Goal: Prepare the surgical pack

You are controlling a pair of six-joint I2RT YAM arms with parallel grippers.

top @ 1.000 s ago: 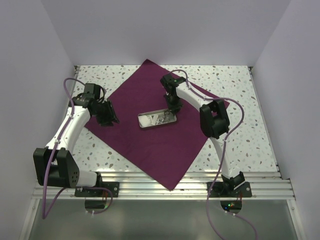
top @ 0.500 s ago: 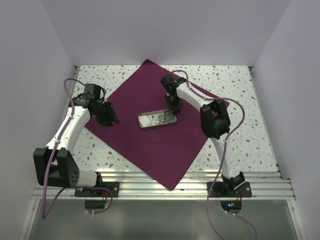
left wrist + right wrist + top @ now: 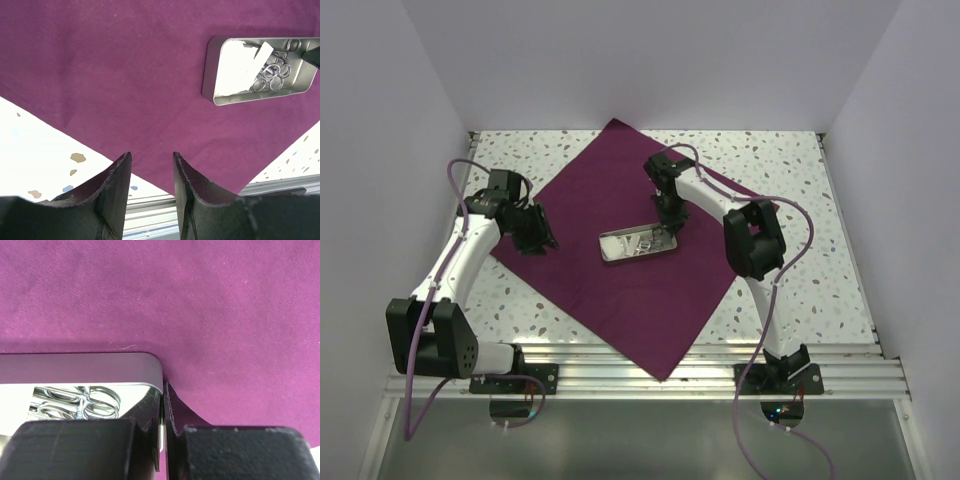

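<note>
- Surgical pack [image 3: 638,245] sits mid-table: a flat plum cloth [image 3: 620,300] with a steel tray [image 3: 603,246] at its centre, holding scissor-like instruments [image 3: 272,75] and gauze [image 3: 235,65].
- Right gripper [image 3: 164,407] is pinched on the tray's end wall; left gripper [image 3: 150,182] hovers, fingers apart and empty, over the cloth's left corner.
- Cloth looks limp, so lift it by the corners. Tray seems rigid, light and slippery.

Cloth [image 3: 620,285]: matt plum fabric with a fine woven grain. Tray [image 3: 209,75]: smooth metal with a dull satin sheen. Scissors [image 3: 272,76]: bright, polished metal rings. Table [image 3: 810,290]: smooth, pale, speckled stone-like top. Left gripper [image 3: 151,159]: matt black, rough-edged fingers.
</note>
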